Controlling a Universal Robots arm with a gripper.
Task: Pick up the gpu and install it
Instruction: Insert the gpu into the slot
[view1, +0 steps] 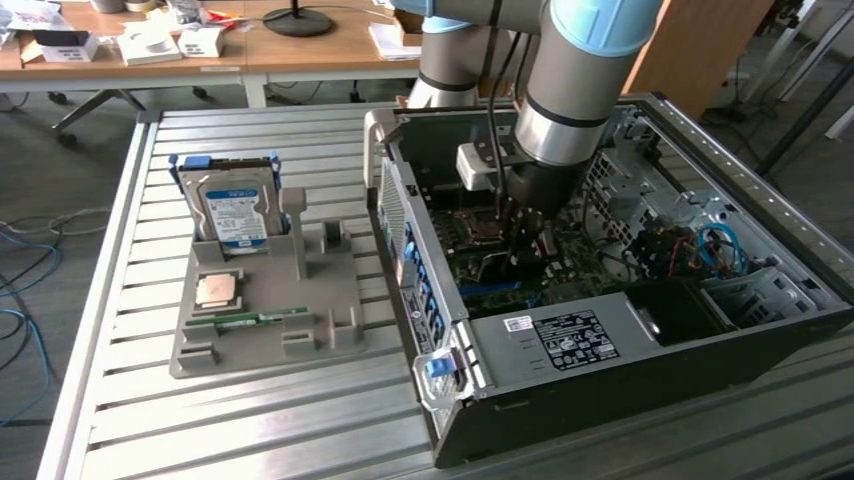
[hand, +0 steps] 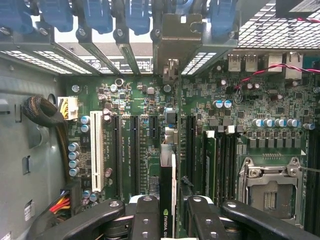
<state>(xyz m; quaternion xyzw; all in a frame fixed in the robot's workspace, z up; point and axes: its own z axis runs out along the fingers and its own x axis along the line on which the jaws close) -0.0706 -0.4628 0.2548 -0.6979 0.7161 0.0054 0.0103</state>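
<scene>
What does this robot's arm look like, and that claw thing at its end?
The arm is a thick silver-grey tube with light blue caps at its joints. A black cable runs along it, past a small white box. The gripper has two black jointed fingers with round rivets.

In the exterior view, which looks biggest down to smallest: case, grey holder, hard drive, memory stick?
1. Case
2. Grey holder
3. Hard drive
4. Memory stick
No two look alike enough to doubt.
</scene>
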